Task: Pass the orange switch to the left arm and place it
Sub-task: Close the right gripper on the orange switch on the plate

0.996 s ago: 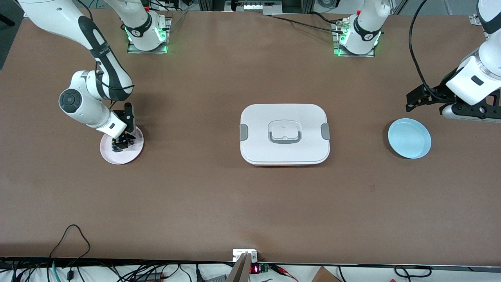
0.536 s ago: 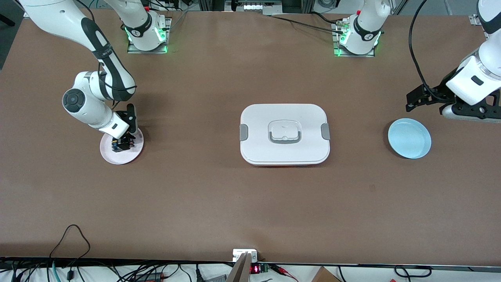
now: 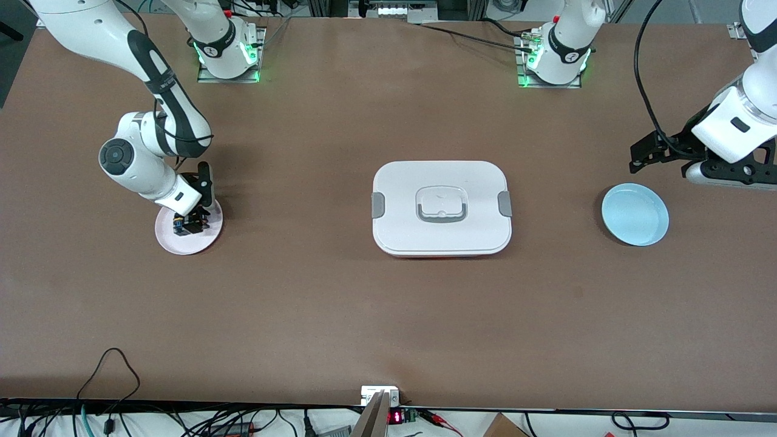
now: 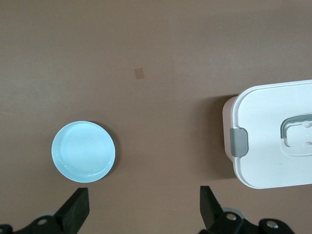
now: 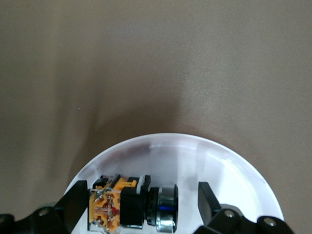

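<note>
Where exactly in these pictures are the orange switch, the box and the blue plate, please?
orange switch [image 5: 129, 204]: right wrist view, on its black body, between the gripper fingers.
box [image 3: 442, 182]: front view, on the bare lid above the handle.
blue plate [image 3: 635, 214]: front view, on its bare middle.

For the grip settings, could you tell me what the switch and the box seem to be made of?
Switch: probably hard plastic, orange and black matt body, with a shiny, metal-looking silver ring. Box: likely smooth white plastic with grey clips, judging by its moulded, rounded corners.
</note>
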You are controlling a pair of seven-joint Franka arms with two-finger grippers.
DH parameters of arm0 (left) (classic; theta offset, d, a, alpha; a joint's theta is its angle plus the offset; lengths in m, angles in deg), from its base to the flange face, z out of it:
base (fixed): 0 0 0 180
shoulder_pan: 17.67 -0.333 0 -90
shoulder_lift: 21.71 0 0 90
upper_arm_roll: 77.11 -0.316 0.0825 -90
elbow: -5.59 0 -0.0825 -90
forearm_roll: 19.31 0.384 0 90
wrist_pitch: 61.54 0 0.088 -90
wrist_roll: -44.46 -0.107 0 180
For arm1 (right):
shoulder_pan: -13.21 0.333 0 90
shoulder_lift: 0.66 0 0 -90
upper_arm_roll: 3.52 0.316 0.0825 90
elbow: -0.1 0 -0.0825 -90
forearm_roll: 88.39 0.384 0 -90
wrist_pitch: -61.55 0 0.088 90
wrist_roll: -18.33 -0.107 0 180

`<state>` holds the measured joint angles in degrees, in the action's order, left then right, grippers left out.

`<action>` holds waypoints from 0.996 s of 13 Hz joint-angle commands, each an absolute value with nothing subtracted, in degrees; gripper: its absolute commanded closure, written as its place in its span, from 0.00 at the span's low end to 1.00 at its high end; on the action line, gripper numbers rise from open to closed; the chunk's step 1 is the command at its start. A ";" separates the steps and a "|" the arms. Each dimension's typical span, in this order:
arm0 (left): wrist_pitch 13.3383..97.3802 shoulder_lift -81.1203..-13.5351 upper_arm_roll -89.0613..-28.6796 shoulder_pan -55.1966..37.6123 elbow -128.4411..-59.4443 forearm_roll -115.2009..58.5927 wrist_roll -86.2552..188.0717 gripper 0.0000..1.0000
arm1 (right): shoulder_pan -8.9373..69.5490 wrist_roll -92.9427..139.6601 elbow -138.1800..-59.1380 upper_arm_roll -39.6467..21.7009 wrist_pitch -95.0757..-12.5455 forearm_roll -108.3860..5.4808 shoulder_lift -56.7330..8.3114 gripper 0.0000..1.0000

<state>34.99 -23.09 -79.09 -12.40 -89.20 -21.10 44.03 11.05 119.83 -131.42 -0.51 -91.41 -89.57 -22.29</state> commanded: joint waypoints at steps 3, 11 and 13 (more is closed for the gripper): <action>34.70 -22.94 -78.87 -12.22 -89.24 -19.66 44.46 0.00 | 10.84 120.19 -132.61 -0.36 -93.05 -88.74 -22.02 0.00; 34.70 -22.94 -78.78 -12.13 -89.15 -19.66 44.63 0.00 | 10.57 120.28 -133.23 -0.36 -94.28 -88.74 -22.28 0.10; 34.70 -22.94 -78.78 -12.13 -89.24 -19.66 44.63 0.00 | 10.31 120.28 -133.32 -0.36 -94.28 -88.74 -22.28 0.10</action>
